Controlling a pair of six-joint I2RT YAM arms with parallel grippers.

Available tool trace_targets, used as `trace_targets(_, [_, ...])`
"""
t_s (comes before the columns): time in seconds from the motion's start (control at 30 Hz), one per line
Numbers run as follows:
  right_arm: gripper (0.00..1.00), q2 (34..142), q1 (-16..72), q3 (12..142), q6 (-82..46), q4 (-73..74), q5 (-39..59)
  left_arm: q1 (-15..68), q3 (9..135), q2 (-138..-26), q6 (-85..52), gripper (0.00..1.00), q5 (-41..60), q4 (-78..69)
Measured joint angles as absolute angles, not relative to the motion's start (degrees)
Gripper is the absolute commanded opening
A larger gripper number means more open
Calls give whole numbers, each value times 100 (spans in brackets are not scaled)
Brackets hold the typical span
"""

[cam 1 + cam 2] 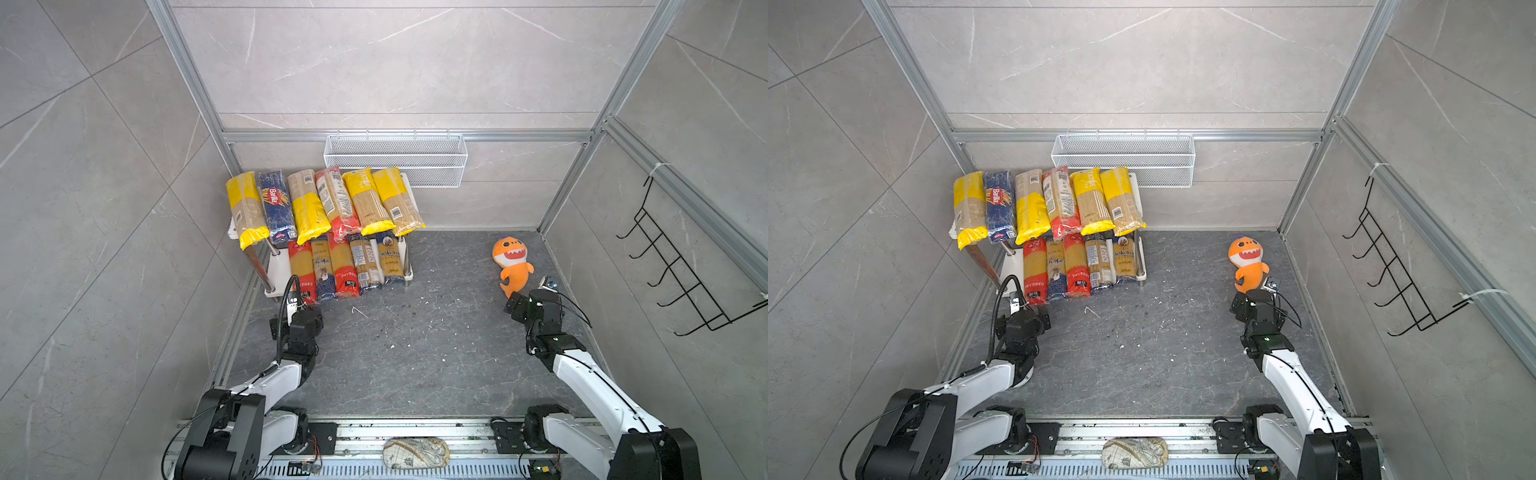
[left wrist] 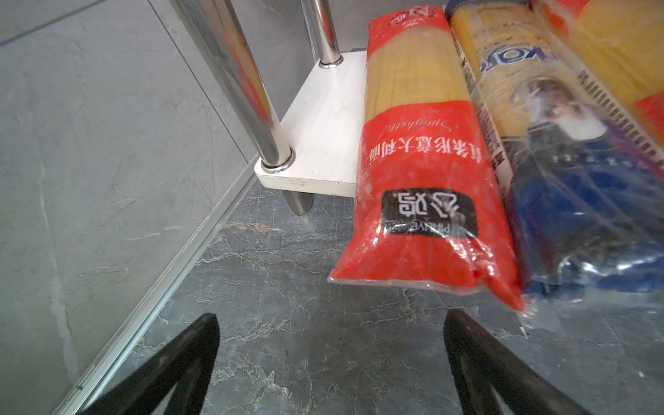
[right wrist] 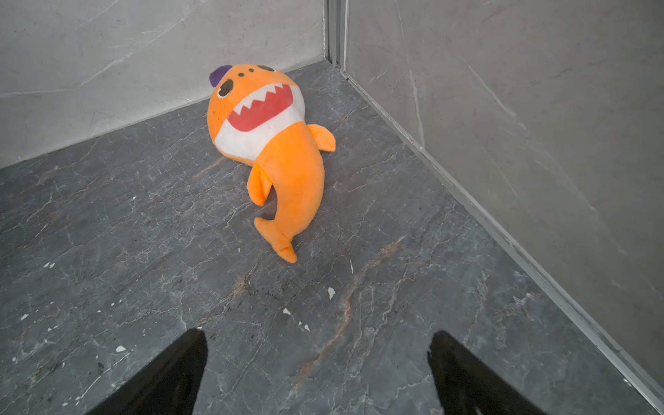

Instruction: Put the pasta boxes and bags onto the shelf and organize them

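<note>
The dark stone tabletop (image 1: 415, 353) is filling the lower middle of both top views, and the shelf (image 1: 278, 270) is standing at its upper left corner, against the wall. A white wire basket (image 1: 395, 160) is hanging on the back wall, just behind the right half of the shelf's top and reaching past its right end. Six pasta packs (image 1: 338, 199) are lying side by side on the upper board, among them the dark-blue Barilla pack (image 1: 274, 205), all jutting past the front edge. Five more packs (image 1: 345, 266) are lying in a row on the lower board, also reaching out past its front. The orange plush shark (image 3: 273, 143) is lying on its back at the right of the tabletop, well apart from the shelf. My left gripper (image 2: 332, 316) is hovering with its fingers spread wide and gripping nothing, just in front of the leftmost red-ended pack (image 2: 424, 172) of the lower row. My right gripper (image 3: 318, 334) is likewise gaping and empty, pointing at the shark's tail without touching it.
</note>
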State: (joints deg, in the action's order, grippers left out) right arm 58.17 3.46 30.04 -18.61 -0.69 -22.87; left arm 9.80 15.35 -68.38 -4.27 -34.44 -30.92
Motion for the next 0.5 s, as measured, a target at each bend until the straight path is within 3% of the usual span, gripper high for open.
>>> trace_targets(0.5, [100,6783,-14,2808,-2099,718,-2110,781,1852,-7791,-40,98,-2805,-3765])
